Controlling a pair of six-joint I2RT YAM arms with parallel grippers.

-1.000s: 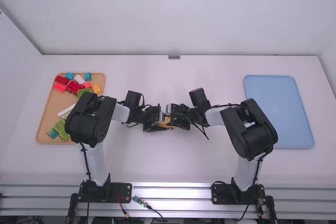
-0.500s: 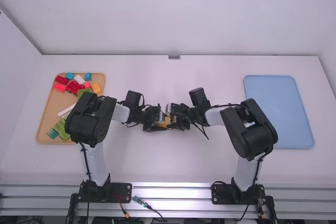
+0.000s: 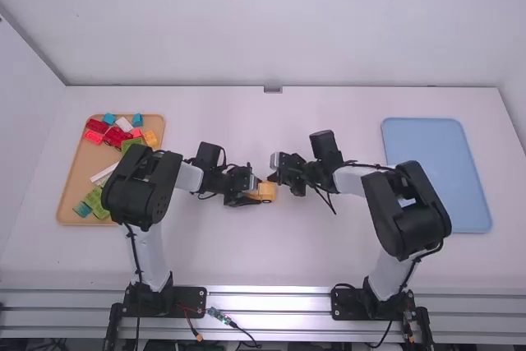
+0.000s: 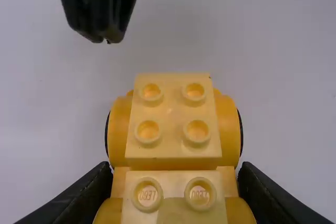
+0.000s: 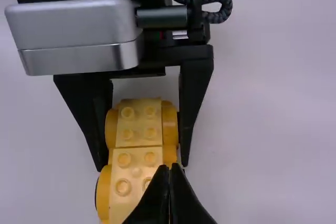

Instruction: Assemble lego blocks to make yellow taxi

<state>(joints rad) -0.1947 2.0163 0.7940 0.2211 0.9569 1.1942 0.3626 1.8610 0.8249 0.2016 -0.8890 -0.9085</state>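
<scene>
In the high view my left gripper (image 3: pixel 251 190) is low over the middle of the table, holding the yellow car (image 3: pixel 268 190). The left wrist view has the car's studded yellow bricks (image 4: pixel 173 145), flanked by round yellow wheels, between the two fingers of my left gripper (image 4: pixel 176 182). My right gripper (image 3: pixel 276 172) stands just beyond the car's right end in the high view. In the right wrist view my right gripper (image 5: pixel 169 167) is shut with nothing in it, its tips overlapping the edge of the yellow car (image 5: pixel 137 156). I cannot tell whether they touch it.
An orange-brown tray (image 3: pixel 72 182) at the left holds red, green, blue, white and orange blocks. A light blue tray (image 3: pixel 448 174) lies on the right side, partly behind the right arm.
My right gripper has let go of the car and moved back to the right and slightly up, exposing the car's right end. The left arm has stayed still.
</scene>
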